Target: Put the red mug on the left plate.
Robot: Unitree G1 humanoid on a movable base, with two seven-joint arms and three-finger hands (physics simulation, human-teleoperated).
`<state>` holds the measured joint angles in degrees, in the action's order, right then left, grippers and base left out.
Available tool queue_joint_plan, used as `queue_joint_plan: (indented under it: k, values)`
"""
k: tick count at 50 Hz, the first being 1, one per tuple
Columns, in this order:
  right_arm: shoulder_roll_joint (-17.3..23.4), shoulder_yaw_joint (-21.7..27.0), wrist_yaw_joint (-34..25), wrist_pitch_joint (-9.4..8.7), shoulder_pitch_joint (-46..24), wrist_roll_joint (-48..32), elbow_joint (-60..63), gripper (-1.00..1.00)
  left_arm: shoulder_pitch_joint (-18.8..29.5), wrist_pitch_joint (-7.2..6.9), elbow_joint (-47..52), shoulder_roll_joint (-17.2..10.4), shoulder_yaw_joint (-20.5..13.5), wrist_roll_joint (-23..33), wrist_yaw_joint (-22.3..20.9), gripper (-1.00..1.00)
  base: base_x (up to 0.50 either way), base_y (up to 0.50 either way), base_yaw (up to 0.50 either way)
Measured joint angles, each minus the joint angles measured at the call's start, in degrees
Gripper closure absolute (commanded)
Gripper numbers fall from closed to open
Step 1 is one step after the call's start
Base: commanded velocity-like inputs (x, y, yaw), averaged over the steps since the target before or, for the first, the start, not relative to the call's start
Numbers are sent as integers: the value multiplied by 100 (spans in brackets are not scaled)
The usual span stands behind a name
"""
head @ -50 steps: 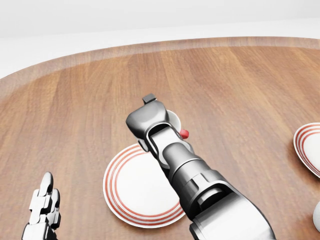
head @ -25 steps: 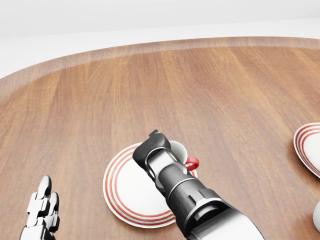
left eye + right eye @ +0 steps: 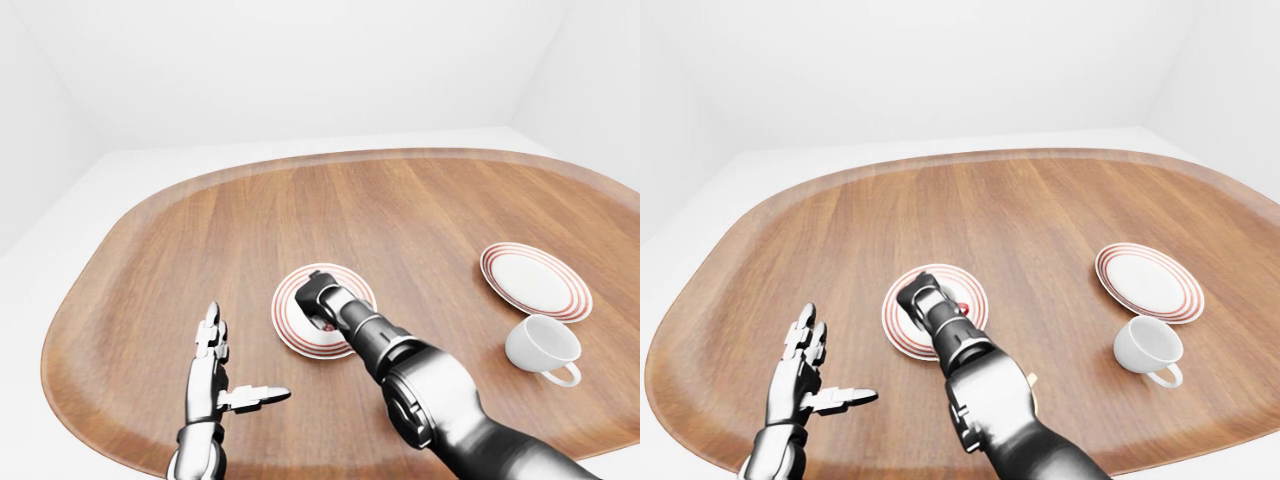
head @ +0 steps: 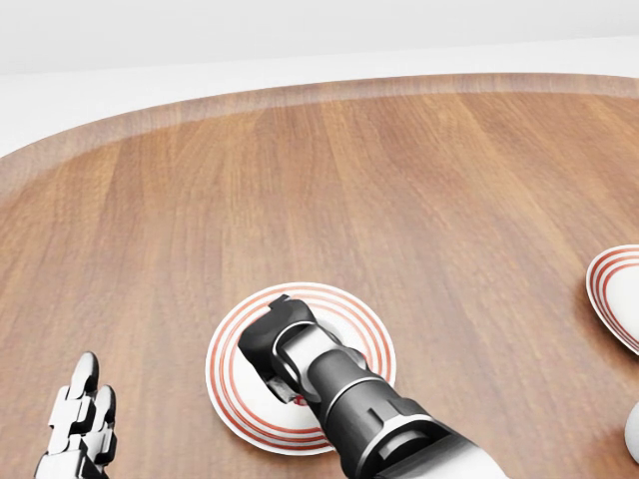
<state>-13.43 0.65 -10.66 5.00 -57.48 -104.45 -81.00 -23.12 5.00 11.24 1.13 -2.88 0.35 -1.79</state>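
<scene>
- Right hand sits over the left plate, hiding the red-handled white mug; its grasp cannot be told.
- Left hand hovers, fingers spread.
- Glossy oval wooden table, white walls.
- White mug near the ringed right plate.

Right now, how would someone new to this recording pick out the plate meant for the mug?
On the wooden table, two red-ringed plates show in the left-eye view. The left plate lies near the middle, under the right hand. The other plate sits far right, beside a white mug.
</scene>
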Motion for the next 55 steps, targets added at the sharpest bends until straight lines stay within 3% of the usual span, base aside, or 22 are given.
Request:
queue_joint_plan:
  k: [25, 43, 44, 55]
  values:
    - [-105, 111, 797, 0, 301, -528, -19, 100, 35, 0, -83, 44, -137, -132, -151, -100, 0, 0, 0]
    - [-93, 300, 867, -13, 399, -586, -24, 100, 55, 0, -109, 56, -155, -138, -167, -100, 0, 0, 0]
    - [-92, 305, 873, -19, 400, -584, -24, -100, 56, 0, -110, 56, -156, -138, -167, -100, 0, 0, 0]
    - [-100, 316, 891, -225, 410, -483, -15, -100, 67, 0, -128, 54, -164, -145, -172, -100, 0, 0, 0]
